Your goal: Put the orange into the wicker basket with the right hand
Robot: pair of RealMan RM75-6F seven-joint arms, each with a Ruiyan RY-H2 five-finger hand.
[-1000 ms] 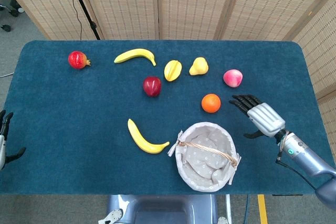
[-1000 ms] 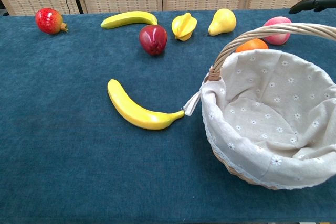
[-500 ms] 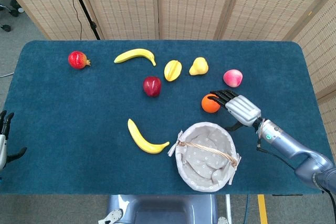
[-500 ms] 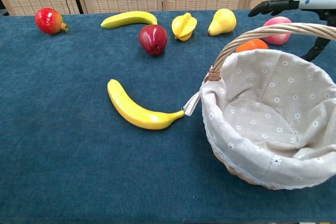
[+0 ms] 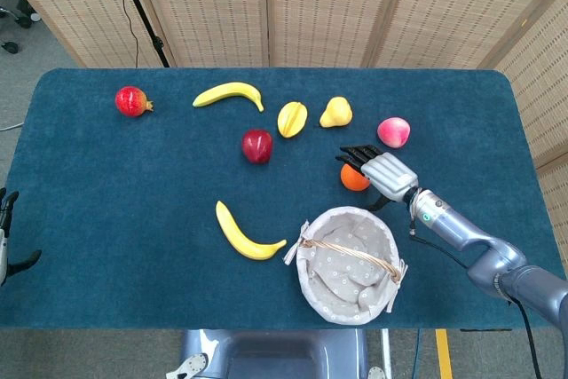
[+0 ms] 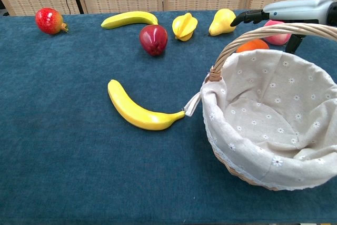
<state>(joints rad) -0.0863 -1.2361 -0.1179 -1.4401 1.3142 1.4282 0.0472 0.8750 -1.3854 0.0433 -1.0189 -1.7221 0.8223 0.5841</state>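
Note:
The orange (image 5: 352, 180) lies on the blue table just above the wicker basket (image 5: 312, 286), which has a flowered cloth lining. My right hand (image 5: 380, 170) hovers flat over the orange's right side, with its fingers stretched out toward the left and holding nothing. In the chest view the orange (image 6: 251, 45) peeks out behind the basket handle (image 6: 226, 51), and the right hand (image 6: 295, 10) reaches across above it. My left hand (image 5: 5, 239) hangs at the table's left edge, empty with its fingers apart.
A peach (image 5: 393, 131) sits just up and right of the right hand. A pear (image 5: 335, 112), a starfruit (image 5: 292, 118) and a red apple (image 5: 257, 145) lie to its upper left. One banana (image 5: 247, 235) lies left of the basket; another banana (image 5: 229, 92) and a pomegranate (image 5: 131, 100) lie further back.
My right hand has moved left from the table's right side until it covers part of the orange. The fruit, the basket and the left hand have stayed put.

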